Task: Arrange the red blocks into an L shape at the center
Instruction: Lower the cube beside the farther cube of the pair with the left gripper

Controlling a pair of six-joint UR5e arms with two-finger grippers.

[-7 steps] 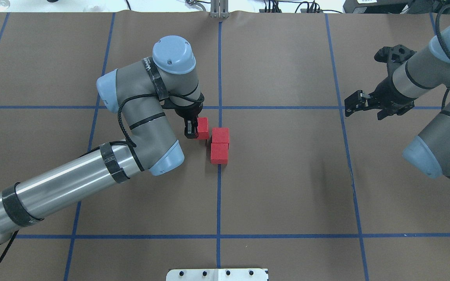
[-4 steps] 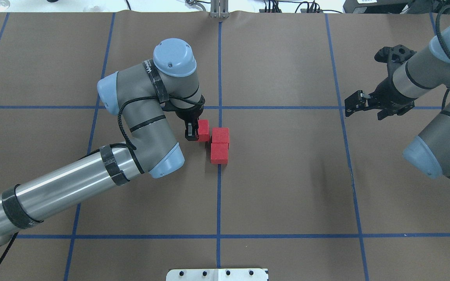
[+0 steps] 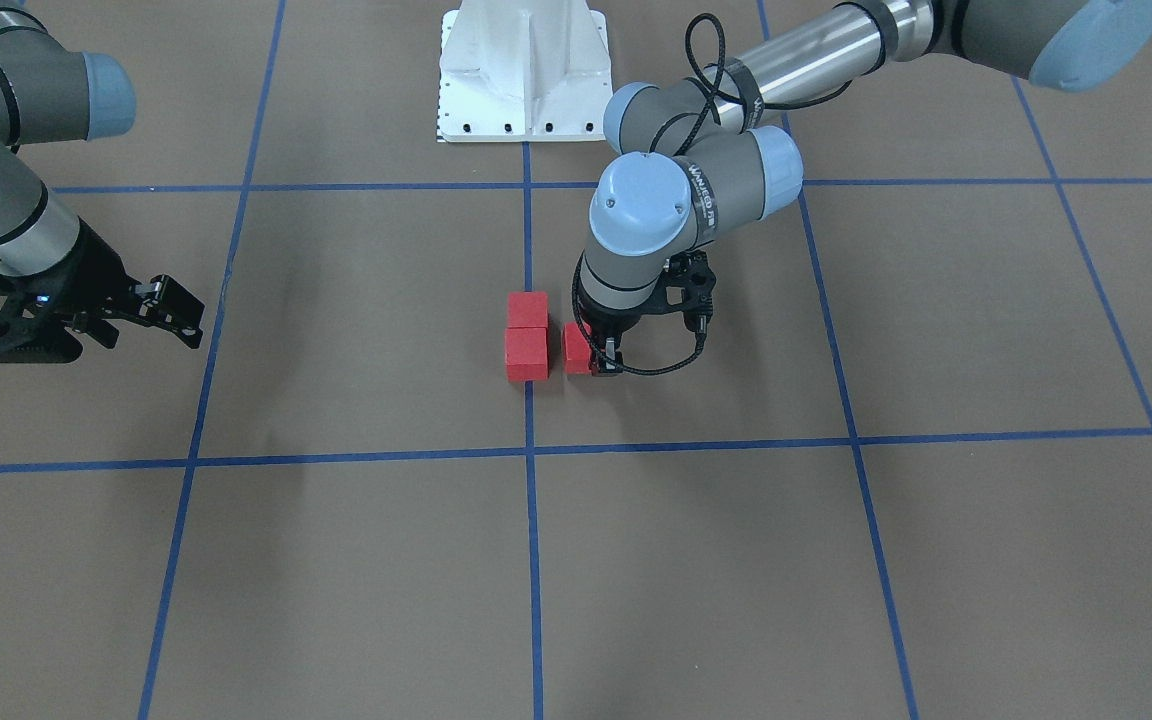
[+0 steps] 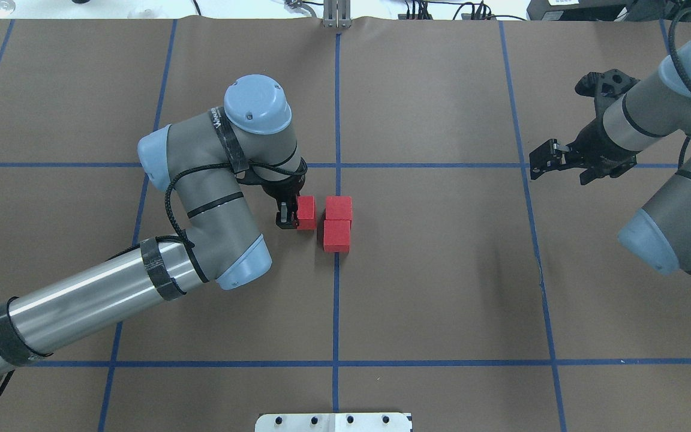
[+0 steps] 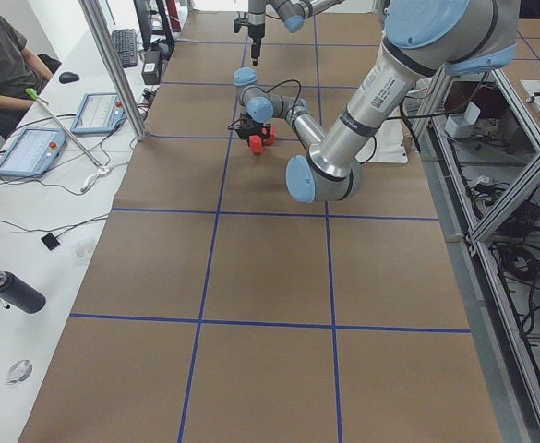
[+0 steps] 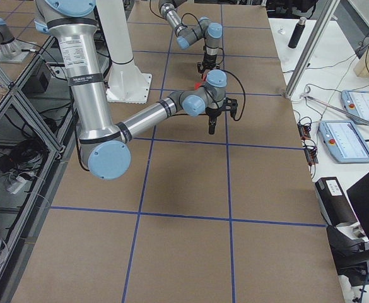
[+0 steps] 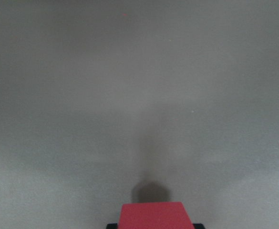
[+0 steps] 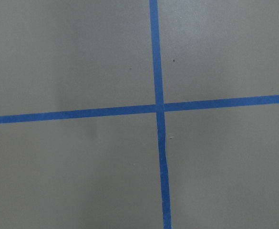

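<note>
Left gripper [image 4: 293,217] clamps 1 red block [image 4: 306,213].

1. Far block [image 4: 338,209] and near block [image 4: 336,235] touch, lined along the middle tape line [image 4: 336,312] of the table [image 4: 441,270].
2. The third block [image 4: 306,213] lies just left of the far block, apart from it, within the left hand [image 4: 295,217].
3. The right hand [image 4: 546,159] is well apart, to the right.

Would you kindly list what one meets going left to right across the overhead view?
Left gripper, small matte red cube it grips, pair of touching red cubes on the blue tape line, right gripper.
</note>
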